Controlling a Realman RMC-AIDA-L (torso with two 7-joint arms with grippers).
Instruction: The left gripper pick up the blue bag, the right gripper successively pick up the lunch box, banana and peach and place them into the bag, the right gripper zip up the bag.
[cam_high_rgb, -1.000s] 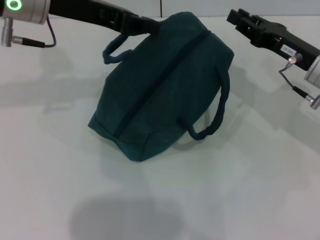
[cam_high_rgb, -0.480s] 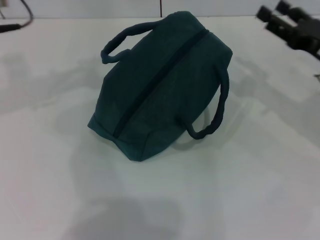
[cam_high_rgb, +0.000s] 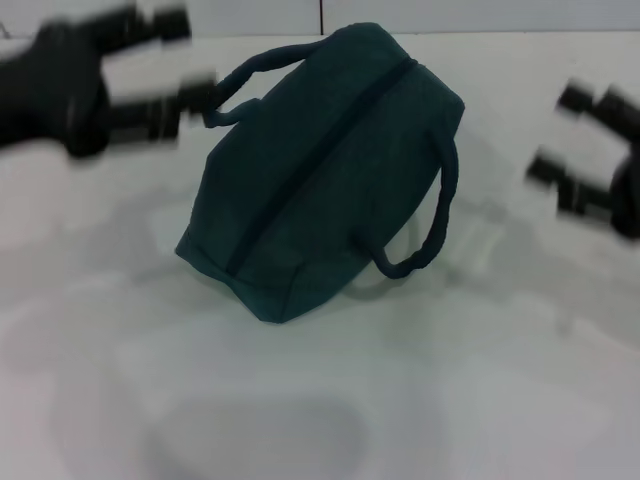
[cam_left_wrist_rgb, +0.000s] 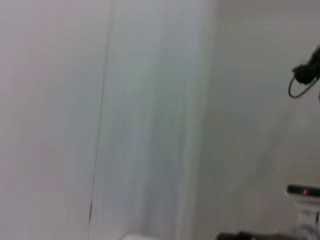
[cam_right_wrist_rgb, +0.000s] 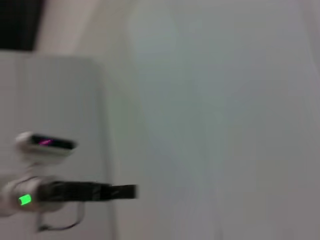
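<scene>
**Both my grippers hover beside the zipped bag, holding nothing**

From my head camera, the blue bag (cam_high_rgb: 325, 165) sits on the white table (cam_high_rgb: 420, 400), a little beyond the middle of my view. It is a dark teal-green fabric bag, lying at a slant, with one end toward me and the other angled away to my right. A dark zip line runs along its top from end to end, and the top looks closed. One padded handle arches up on the far left side of the bag; the other loops down its right side and rests against the table.

My left gripper (cam_high_rgb: 195, 60) is on the left side of the view, above the table, smeared by motion. Its two black fingers are spread apart, pointing toward the bag, with the tips just beside the left handle. I cannot tell whether they touch it. They hold nothing.

My right gripper (cam_high_rgb: 560, 135) is at the right edge, also blurred, well apart from the bag. Its two fingers stand apart and hold nothing.

My wrist cameras show only pale, blurred surfaces and parts of the other arm farther off.
</scene>
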